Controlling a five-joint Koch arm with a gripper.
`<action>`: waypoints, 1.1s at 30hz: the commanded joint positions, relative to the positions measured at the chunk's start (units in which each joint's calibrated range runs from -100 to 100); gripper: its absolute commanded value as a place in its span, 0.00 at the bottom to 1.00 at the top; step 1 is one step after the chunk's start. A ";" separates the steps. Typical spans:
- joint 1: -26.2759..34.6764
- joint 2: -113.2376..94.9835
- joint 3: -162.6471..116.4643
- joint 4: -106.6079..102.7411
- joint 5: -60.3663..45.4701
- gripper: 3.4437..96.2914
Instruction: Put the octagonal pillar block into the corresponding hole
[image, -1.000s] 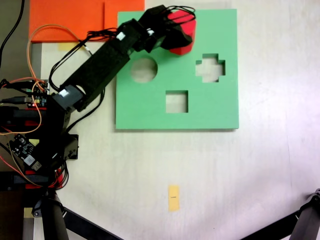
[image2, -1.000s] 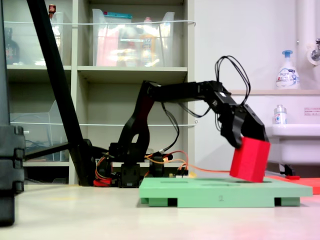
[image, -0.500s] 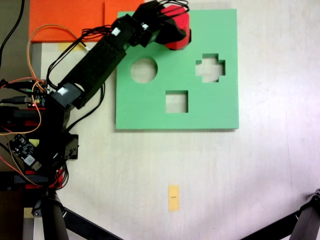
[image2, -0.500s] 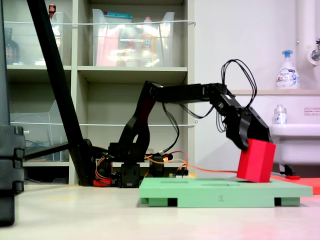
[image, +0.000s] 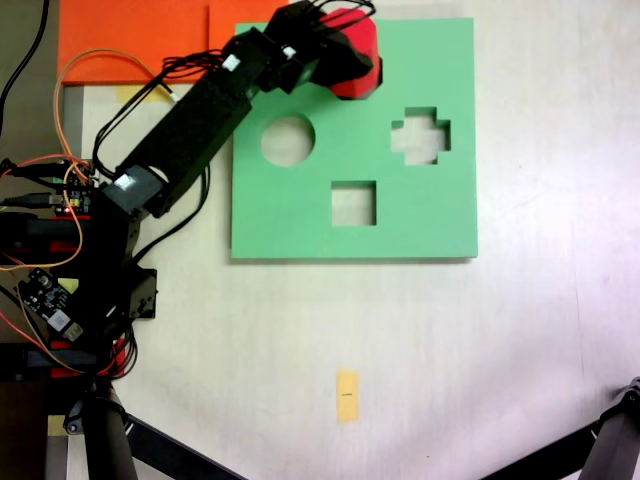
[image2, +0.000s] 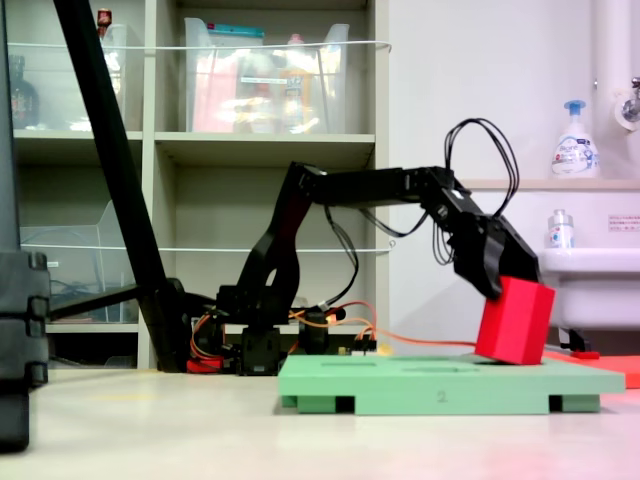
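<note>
From my remote station I recorded the claw (image: 335, 45) clamped on the octagonal pillar block (image: 358, 62), which sat over the green foam board (image: 420, 215) at about 12 o'clock of the board in the first exterior view, near the board's far edge. In the second exterior view the claw (image2: 492, 275) gripped the upper part of the octagonal pillar block (image2: 514, 320); the block was tilted, its lower end touching or just above the board's (image2: 440, 378) top surface toward the second exterior view's right end. I could not tell whether the block had entered the corresponding hole, since the block and claw covered that part of the board in the first exterior view. Three other cutouts remained visible in the first exterior view: a round cutout (image: 288, 140) at roughly 9 o'clock from the board's centre, a cross cutout (image: 420, 134) at roughly 3 o'clock, and a square cutout (image: 353, 203) at roughly 6 o'clock. The arm (image: 185, 135) extended from its base (image: 75, 270), at 9 o'clock in the first exterior view, diagonally up to the block. An orange sheet (image: 140, 35) lay on the counter (image: 500, 350) at 11 o'clock, touching the board's upper left corner, and a small yellow tag (image: 347, 396) lay well apart at 6 o'clock.
</note>
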 joint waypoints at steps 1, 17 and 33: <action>0.29 -1.10 4.73 1.65 -1.86 0.19; 0.39 -1.24 4.33 0.59 -8.25 0.19; 0.39 -1.24 0.05 1.36 -5.23 0.19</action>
